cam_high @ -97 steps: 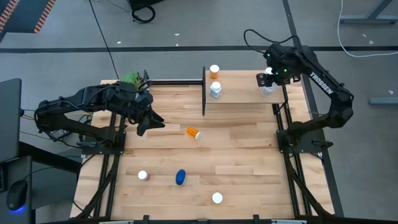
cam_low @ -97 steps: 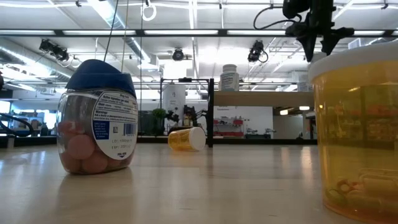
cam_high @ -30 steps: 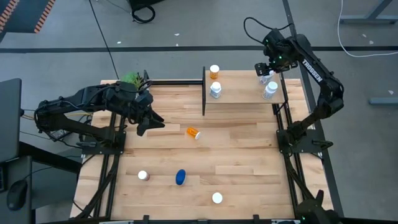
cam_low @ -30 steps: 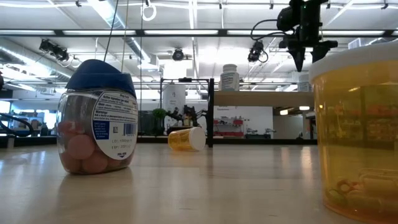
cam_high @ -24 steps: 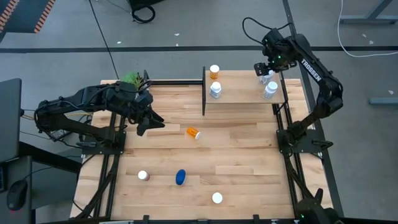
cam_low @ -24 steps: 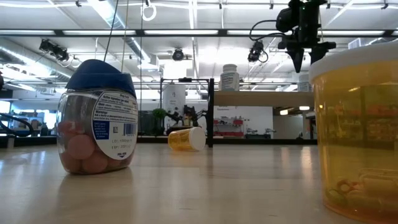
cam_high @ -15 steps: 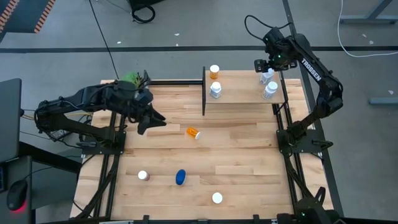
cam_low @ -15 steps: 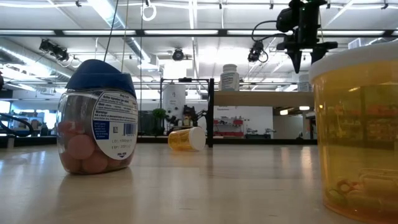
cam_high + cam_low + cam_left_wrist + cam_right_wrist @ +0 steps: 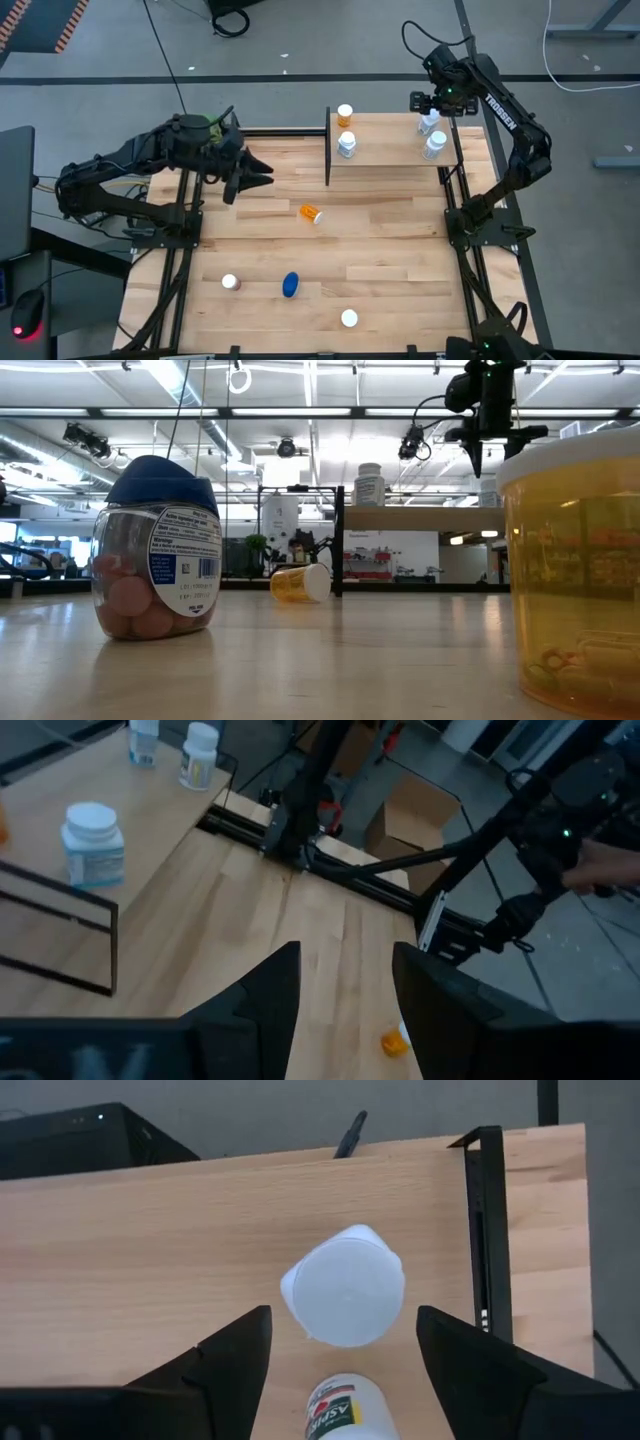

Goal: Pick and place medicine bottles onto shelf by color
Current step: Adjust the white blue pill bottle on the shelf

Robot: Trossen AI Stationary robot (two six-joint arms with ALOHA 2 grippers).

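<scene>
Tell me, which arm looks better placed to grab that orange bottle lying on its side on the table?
Probably the left. Its open gripper hangs over the table, a short way from the tipped orange bottle. The right gripper, also open, is up over the shelf, above a white bottle, with the shelf between it and the orange one.

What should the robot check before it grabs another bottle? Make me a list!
1. Right gripper let go: ok, jaws open above the white-capped bottle.
2. That bottle stands upright on the shelf: ok.
3. Left gripper empty and ready: ok, jaws open over the table.
4. Fallen orange bottle free to grab: ok, it lies on its side, alone.
5. Blue bottle and two more white-capped bottles waiting on the table: ok.
6. Shelf sorted by color: cannot tell.
</scene>
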